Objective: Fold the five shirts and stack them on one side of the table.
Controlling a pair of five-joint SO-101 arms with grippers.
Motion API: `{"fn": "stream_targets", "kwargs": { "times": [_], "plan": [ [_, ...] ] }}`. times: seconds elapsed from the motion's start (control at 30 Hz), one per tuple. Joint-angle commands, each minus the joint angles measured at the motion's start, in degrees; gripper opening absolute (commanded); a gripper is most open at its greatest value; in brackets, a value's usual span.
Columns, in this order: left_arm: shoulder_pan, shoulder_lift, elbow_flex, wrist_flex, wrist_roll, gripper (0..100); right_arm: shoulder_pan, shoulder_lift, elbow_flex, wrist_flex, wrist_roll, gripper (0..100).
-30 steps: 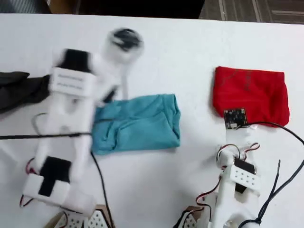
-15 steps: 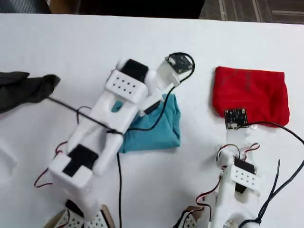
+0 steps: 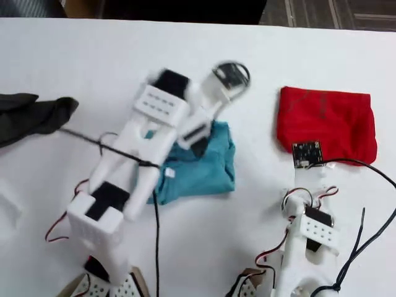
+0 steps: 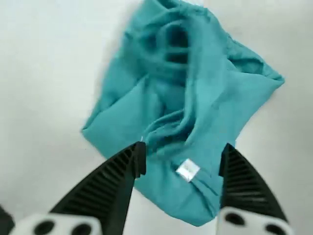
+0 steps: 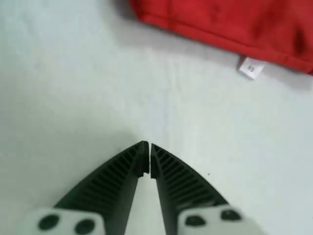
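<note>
Hovering above the crumpled teal fabric shirt (image 4: 181, 98) at the middle of the white desk (image 3: 93, 49), the left claw (image 4: 183, 152) is held apart; the right claw (image 5: 149, 149) is closed together near the folded red shirt (image 5: 220, 24).

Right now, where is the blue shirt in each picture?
High view: the blue shirt lies mid-table, partly under the left arm.
Left wrist view: the blue shirt lies just beyond the open left pincer.
Right wrist view: the red shirt lies beyond the shut right pincer.
Shared landmark: the white table; the first two also share the shirt's white tag.
</note>
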Motion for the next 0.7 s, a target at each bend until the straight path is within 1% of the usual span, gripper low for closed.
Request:
{"fn": "stream_targets", "kwargs": {
  "times": [0.0,0.1,0.2,0.27,0.33,0.37,0.43,0.5,0.6,0.67],
  "plan": [
    [-7.6,-0.4,-10.2,2.5,-0.5,26,0.4,0.4,-2.4,-0.8,0.1,2.4],
    [-12.9,1.1,-8.0,3.4,-0.5,26,-0.7,0.5,-2.4,-0.4,0.1,2.4],
    [-16.3,3.4,-0.9,3.3,-0.5,26,-3.8,0.6,-3.1,1.8,0.3,2.5],
    [-17.4,4.6,4.5,1.0,-0.5,25,-7.3,1.4,-5.6,5.9,0.3,2.5],
    [-19.5,4.2,9.1,-2.7,-0.1,20,-11.4,4.4,-10.5,10.6,0.3,2.5],
    [-21.2,3.3,10.9,-4.4,1.3,16,-13.1,6.7,-13.9,13.1,0.1,2.5],
    [-25.8,0.4,13.5,-6.9,3.3,10,-15.3,12.4,-21.4,18.7,-0.3,2.5],
    [-30.3,-3.2,16.2,-8.1,3.8,2,-17.2,18.3,-28.5,23.3,-0.3,2.4],
    [-36.4,-8.6,23.3,-9.9,3.7,3,-18.9,25.2,-38.7,27.8,0.1,2.2],
    [-39.8,-11.7,30.5,-13.3,3.8,3,-19.7,28.2,-45.8,30.7,-0.1,2.1]
  ]
}}
